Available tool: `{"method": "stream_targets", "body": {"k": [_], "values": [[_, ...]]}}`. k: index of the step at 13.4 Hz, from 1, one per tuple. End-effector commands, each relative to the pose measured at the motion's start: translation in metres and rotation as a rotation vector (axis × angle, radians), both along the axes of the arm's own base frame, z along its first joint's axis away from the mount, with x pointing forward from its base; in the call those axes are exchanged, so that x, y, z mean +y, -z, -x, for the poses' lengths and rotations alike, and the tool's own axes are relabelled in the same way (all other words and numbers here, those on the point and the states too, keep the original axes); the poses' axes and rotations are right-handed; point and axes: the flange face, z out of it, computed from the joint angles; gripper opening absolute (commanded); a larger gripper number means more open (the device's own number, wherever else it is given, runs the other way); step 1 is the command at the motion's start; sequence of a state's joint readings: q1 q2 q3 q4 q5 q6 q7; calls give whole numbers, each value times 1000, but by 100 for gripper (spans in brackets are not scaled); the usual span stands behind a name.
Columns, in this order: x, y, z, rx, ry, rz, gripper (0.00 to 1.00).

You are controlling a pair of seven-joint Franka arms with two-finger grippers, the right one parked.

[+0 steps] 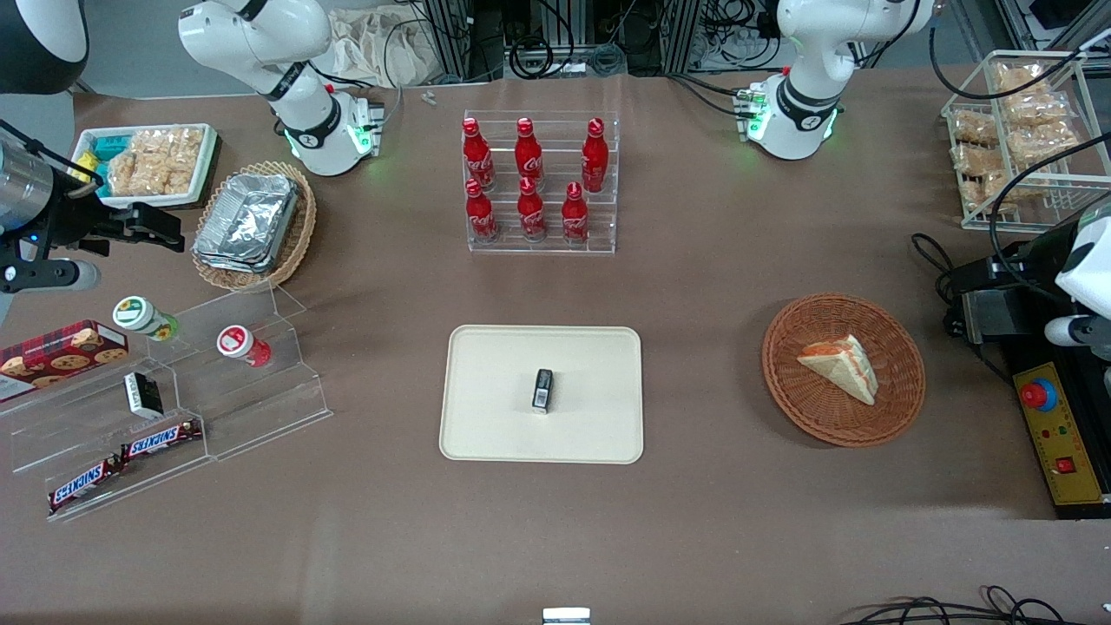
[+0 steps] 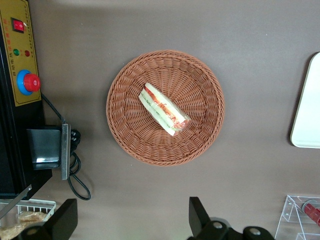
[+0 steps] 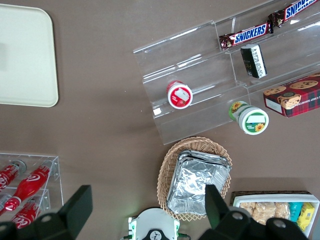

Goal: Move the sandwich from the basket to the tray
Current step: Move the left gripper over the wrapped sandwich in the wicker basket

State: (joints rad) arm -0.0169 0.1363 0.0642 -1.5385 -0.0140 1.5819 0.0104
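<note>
Sandwich (image 2: pixel 164 109) lies in the basket (image 2: pixel 200 80), near its middle. Tool (image 2: pixel 131 220) hangs high above the worktop (image 2: pixel 150 25), roughly over the basket, fingers (image 2: pixel 198 215) spread apart, empty. Tray (image 1: pixel 495 434) sits well apart from the basket.
</note>
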Motion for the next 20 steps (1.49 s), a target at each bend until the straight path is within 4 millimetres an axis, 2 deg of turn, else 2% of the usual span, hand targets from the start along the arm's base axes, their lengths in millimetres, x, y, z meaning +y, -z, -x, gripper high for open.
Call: {"method": "stream_targets", "body": {"k": [1,4,8,10,13,17,20], "values": [[2,-8,3,6,11,-15,100],[0,-7,2,8,18,-22,100],[0,6,5,37,14,-32,100],[-1,25,12,68,15,-27,100],[-1,41,25,59,11,-19,100],[-4,80,36,35,-38,-23,100],[-26,122,37,14,-103,-40,100]]}}
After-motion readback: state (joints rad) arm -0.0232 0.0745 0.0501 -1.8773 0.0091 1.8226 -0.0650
